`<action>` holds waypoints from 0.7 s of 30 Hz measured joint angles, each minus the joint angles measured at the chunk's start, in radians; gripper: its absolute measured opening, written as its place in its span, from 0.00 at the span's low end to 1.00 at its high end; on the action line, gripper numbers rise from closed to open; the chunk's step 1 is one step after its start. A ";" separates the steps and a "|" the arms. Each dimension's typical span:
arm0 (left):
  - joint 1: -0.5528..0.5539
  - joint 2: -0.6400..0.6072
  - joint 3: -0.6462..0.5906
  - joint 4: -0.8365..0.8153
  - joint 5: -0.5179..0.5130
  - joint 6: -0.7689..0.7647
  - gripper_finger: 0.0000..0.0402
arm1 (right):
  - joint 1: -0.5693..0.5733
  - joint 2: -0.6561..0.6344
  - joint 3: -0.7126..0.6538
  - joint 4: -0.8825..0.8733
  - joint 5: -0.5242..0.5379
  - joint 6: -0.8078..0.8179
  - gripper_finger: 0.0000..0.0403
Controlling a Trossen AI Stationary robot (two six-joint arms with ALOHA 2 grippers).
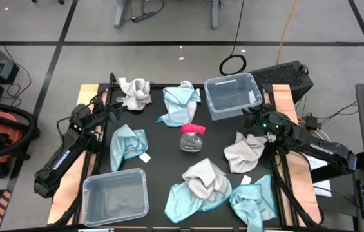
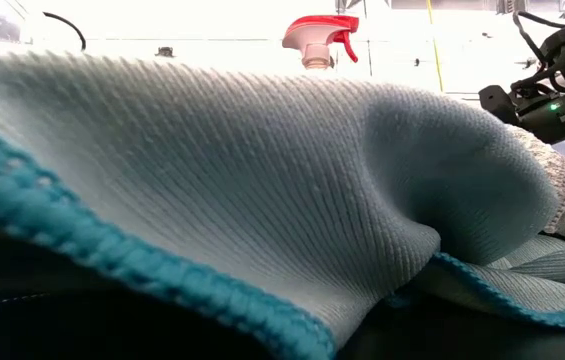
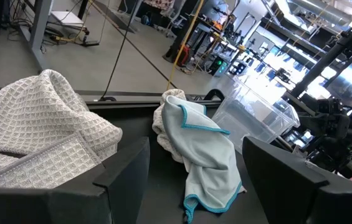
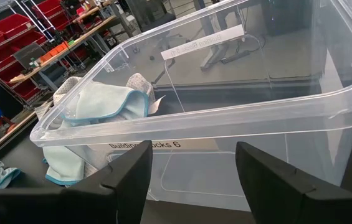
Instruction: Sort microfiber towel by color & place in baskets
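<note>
Nearest the front edge of the tabletop [image 1: 162, 138]: one empty basket [image 1: 115, 195], beside a heap of grey and blue towels [image 1: 202, 187], none sorted yet. Mid-table: pink-topped spray bottle, a loose blue towel [image 1: 128, 145] and a grey towel [image 1: 244, 151]. Left gripper [image 1: 118, 111], fingers apart and empty, sat raised facing the far grey towel [image 1: 134, 93], apparently its next pick. Right gripper [image 1: 251, 116], fingers apart, empty, waited against the far basket [image 1: 232, 96], also empty.
</note>
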 joint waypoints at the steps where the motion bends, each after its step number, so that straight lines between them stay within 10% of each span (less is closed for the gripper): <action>1: 0.000 0.000 0.000 0.000 0.000 0.000 0.65 | 0.000 0.000 0.000 0.000 0.000 0.000 0.55; 21: 0.000 0.000 0.000 0.000 0.000 0.000 0.65 | 0.000 0.000 0.000 0.003 0.000 0.015 0.55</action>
